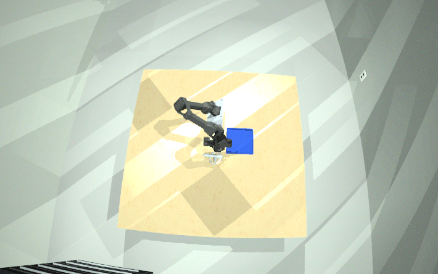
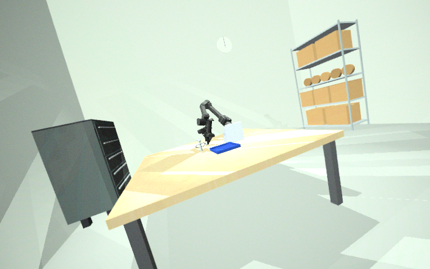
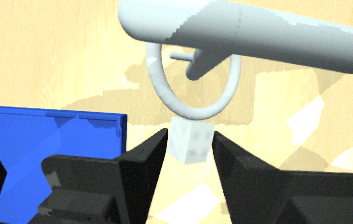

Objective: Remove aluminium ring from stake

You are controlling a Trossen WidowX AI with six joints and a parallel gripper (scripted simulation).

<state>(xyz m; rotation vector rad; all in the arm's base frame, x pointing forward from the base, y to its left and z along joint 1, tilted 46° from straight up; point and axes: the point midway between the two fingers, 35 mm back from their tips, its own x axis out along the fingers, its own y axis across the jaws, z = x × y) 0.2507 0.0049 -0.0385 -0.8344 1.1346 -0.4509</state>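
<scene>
The pale grey steel stake [image 2: 201, 147] [image 3: 209, 61] stands on the table, with a thick cross-bar [image 1: 208, 155] [image 3: 277, 36] at its top and a short thin peg [image 3: 179, 56] on its post. The aluminium ring [image 3: 197, 114] [image 1: 214, 163] is around the post, below the cross-bar, and looks raised off the table in the exterior view. The cross-bar hides its far side in the wrist view. My gripper [image 3: 189, 134] [image 2: 208, 143] is shut on the ring's block-shaped tab [image 3: 189, 144], beside the stake. The blue tray [image 1: 241, 141] [image 2: 225, 147] [image 3: 32, 145] holds no ring.
The tray's near corner lies close beside the gripper, to the left in the wrist view. The arm's pale base plate [image 1: 215, 120] is behind the stake on the wooden table [image 1: 214, 217] [image 2: 183, 180]. A drawer cabinet [image 2: 72, 170] and a shelf rack [image 2: 344, 83] stand off the table.
</scene>
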